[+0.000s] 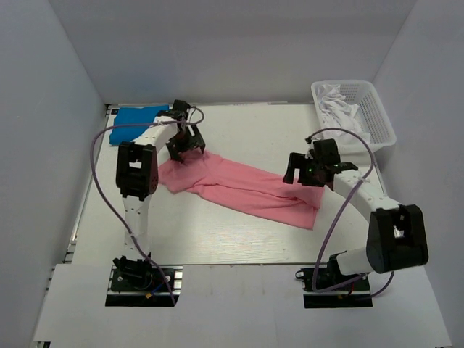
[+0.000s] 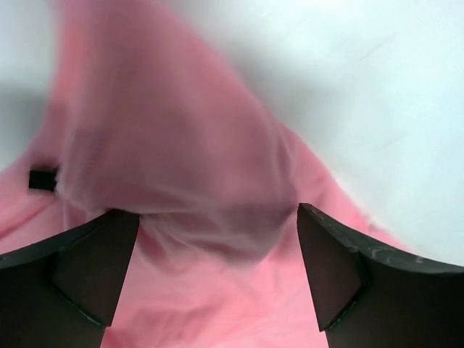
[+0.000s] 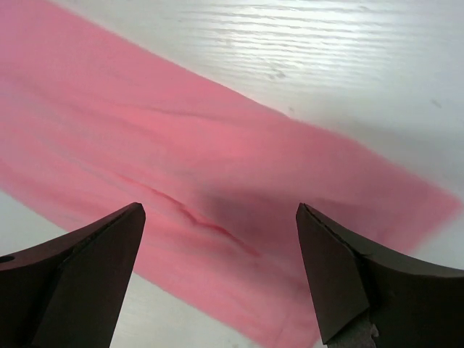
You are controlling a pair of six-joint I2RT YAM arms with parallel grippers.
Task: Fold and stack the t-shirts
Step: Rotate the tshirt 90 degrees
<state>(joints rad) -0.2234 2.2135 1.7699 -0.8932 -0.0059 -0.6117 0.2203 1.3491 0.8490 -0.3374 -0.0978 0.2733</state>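
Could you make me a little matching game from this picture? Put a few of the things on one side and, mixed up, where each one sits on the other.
Things:
1. salmon-pink cloth t-shirt
2. bright blue folded t-shirt
3. white plastic mesh basket
4. crumpled white cloth

Places:
A. far right corner of the white table
B. inside the basket
C. spread across the middle of the table
D. far left corner of the table

Pairs: 1-C, 2-D, 3-A, 4-B.

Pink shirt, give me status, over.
Left tool and right tool open, one above each end. Pink shirt stretched long on table, not stacked. Blue shirt folded in far corner; basket off to side, nothing blocking.
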